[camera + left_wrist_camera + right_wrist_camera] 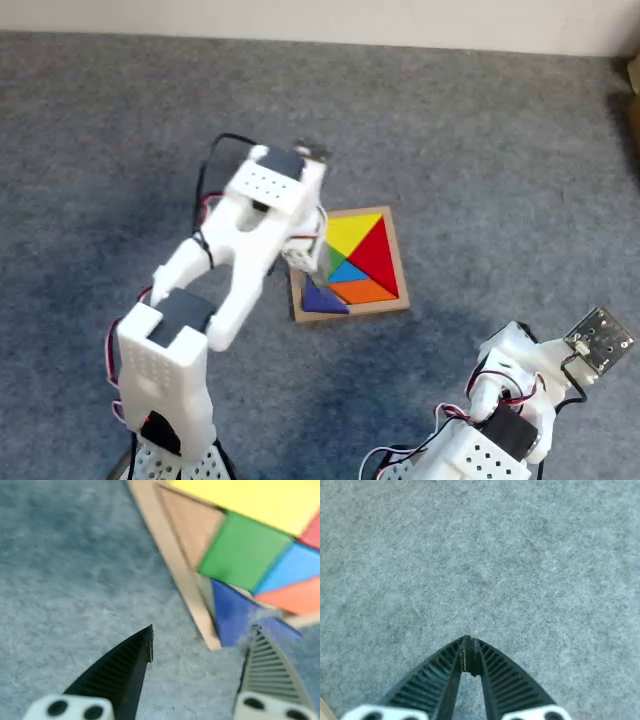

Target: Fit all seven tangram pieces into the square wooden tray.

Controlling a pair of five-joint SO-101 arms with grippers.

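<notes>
The square wooden tray (pixel 403 262) lies mid-table holding yellow (pixel 352 233), red (pixel 378 255), green, light blue, orange and brown (pixel 362 291) pieces. A dark blue triangle (pixel 322 297) lies tilted at its near left corner, overlapping the rim. The left wrist view shows this dark blue triangle (pixel 232 615) riding over the tray rim (pixel 170 555), beside a green square (pixel 245 550) and a brown triangular piece (pixel 192 522). My left gripper (pixel 202 637) hangs open just above that corner, one finger (pixel 257 645) over the triangle's tip. My right gripper (pixel 468 646) is shut over bare carpet.
Grey carpet covers the whole table. The left arm (pixel 250 235) stretches over the tray's left side and hides that edge. The right arm (pixel 515 385) sits folded at the near right, away from the tray. A brown object edge shows at the far right.
</notes>
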